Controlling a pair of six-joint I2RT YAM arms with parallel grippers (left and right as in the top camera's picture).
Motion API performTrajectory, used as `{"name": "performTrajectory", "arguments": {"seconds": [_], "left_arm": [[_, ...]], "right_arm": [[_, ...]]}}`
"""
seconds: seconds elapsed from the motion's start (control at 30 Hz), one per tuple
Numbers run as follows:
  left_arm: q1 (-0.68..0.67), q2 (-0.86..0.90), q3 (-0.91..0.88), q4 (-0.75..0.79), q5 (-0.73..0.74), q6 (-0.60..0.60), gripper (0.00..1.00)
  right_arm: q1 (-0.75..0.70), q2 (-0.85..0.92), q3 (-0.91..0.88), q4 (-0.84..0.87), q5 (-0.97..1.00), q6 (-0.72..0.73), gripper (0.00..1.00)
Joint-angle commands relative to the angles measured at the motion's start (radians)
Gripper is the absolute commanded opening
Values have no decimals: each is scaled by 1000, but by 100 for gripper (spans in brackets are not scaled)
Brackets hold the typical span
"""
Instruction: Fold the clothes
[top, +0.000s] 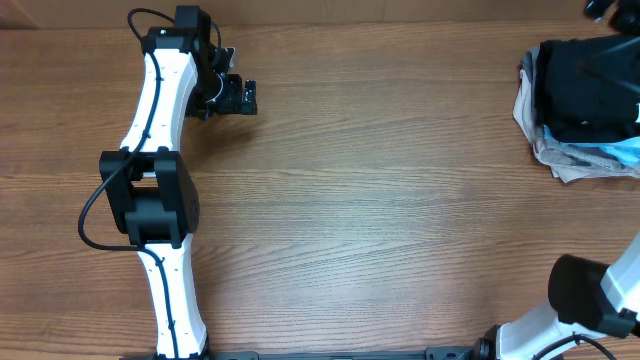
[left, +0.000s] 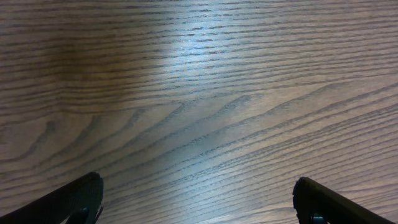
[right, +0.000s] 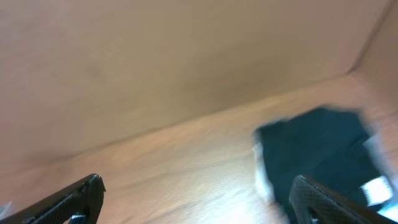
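Note:
A pile of clothes (top: 580, 100) lies at the table's far right edge: a black garment on top, grey-beige cloth (top: 560, 160) under it, and a bit of light blue (top: 625, 150). My left gripper (top: 238, 97) is open and empty over bare wood at the far left; in the left wrist view (left: 198, 199) its fingers are wide apart. My right gripper (right: 196, 205) is open and empty. Its blurred view shows the black garment (right: 317, 149), with a white label (right: 376, 186), beside its right finger. In the overhead view I cannot make out the right gripper itself.
The wooden table (top: 380, 220) spans the view. A brown cardboard wall (right: 155, 62) stands along the back edge. The left arm (top: 155, 190) runs up the left side. The right arm's base (top: 590, 300) is at the bottom right corner.

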Motion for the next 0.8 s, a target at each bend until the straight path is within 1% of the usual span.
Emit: {"name": "performTrajectory", "arguments": {"seconds": [0.0, 0.07, 0.3, 0.43, 0.53, 0.6, 0.7, 0.77], "left_arm": [[-6, 5, 3, 2, 1, 9, 100], [-6, 5, 3, 2, 1, 9, 100], [-6, 5, 3, 2, 1, 9, 100], [-6, 5, 3, 2, 1, 9, 100], [-6, 5, 3, 2, 1, 9, 100], [-6, 5, 3, 2, 1, 9, 100], [-6, 5, 3, 2, 1, 9, 100], [-6, 5, 3, 2, 1, 9, 100]], "right_arm": [[43, 8, 8, -54, -173, 96, 100], [63, 9, 3, -84, -232, 106, 100], [74, 9, -2, -108, -233, 105, 100], [73, 10, -3, -182, -194, 104, 100], [73, -5, -3, -194, -75, 101, 100], [96, -48, -16, -159, 13, 101, 100], [116, -109, -79, -71, 61, 101, 100], [124, -171, -160, 31, 74, 98, 100]]}}
